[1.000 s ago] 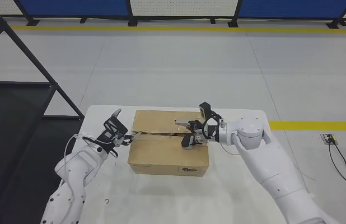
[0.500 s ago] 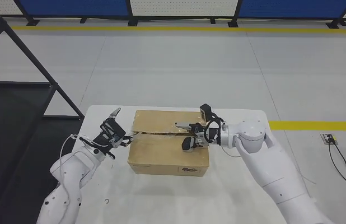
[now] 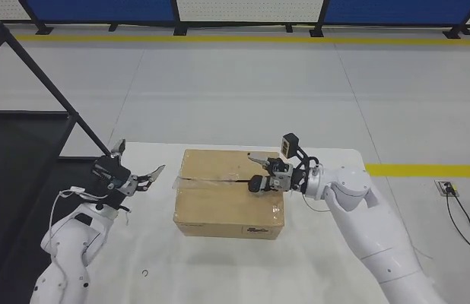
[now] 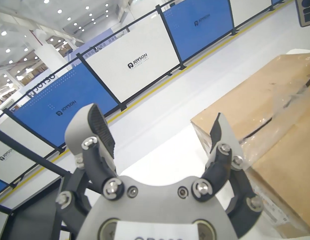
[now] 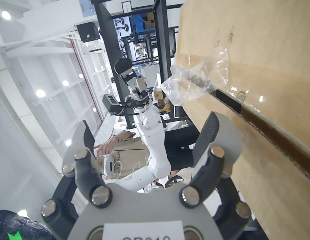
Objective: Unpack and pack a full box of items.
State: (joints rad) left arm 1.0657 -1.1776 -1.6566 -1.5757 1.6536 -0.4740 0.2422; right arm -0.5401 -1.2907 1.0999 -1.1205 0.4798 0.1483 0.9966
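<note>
A closed brown cardboard box (image 3: 230, 199) sits in the middle of the white table (image 3: 144, 251). A dark seam runs along its top, with loose crumpled clear tape (image 5: 195, 83) at its left end. My right gripper (image 3: 258, 171) is open over the right part of the box top, one finger close beside the seam gap (image 5: 257, 123). My left gripper (image 3: 136, 159) hangs open to the left of the box, clear of it, with nothing between its fingers (image 4: 100, 128). The box's near corner (image 4: 270, 106) lies to the right of the left gripper (image 4: 157, 126).
A black metal rack frame (image 3: 37, 91) stands off the table's left side. A small ring-like bit (image 3: 144, 273) lies on the table near the front left. Blue and white barrier panels (image 3: 98, 9) line the far floor.
My left gripper has drawn back to the left, away from the box's left end. My right gripper has shifted slightly right along the seam. The top flaps now lie flatter.
</note>
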